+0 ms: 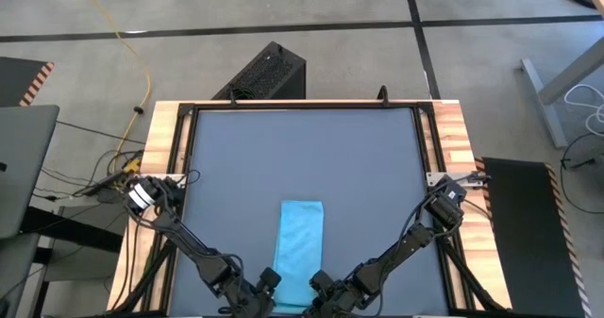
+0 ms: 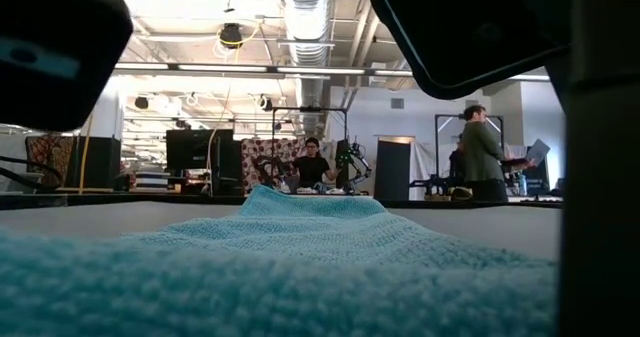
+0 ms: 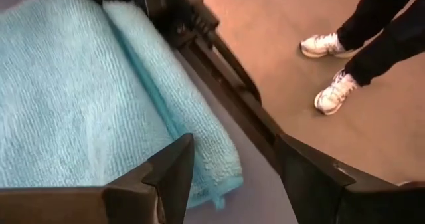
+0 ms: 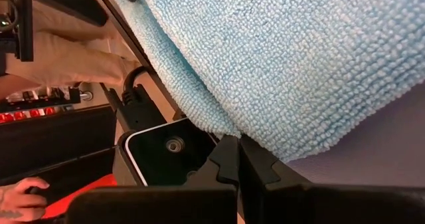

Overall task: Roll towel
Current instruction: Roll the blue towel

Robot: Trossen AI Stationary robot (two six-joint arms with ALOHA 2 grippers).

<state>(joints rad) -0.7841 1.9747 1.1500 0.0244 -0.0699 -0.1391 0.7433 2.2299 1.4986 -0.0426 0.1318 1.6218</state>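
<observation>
At the lower middle of the high view, the towel (image 1: 300,242) is seen flat on the dark grey table (image 1: 302,158), long axis running up the frame, its lower end between the two grippers. Left gripper (image 1: 267,290) is placed just left of that end, jaws part open, nothing held; one edge fold of the towel is seen beside its fingers (image 3: 174,169). Right gripper (image 1: 322,290) is placed just right, jaws closed together, towel edge gripped between the fingertips
</observation>
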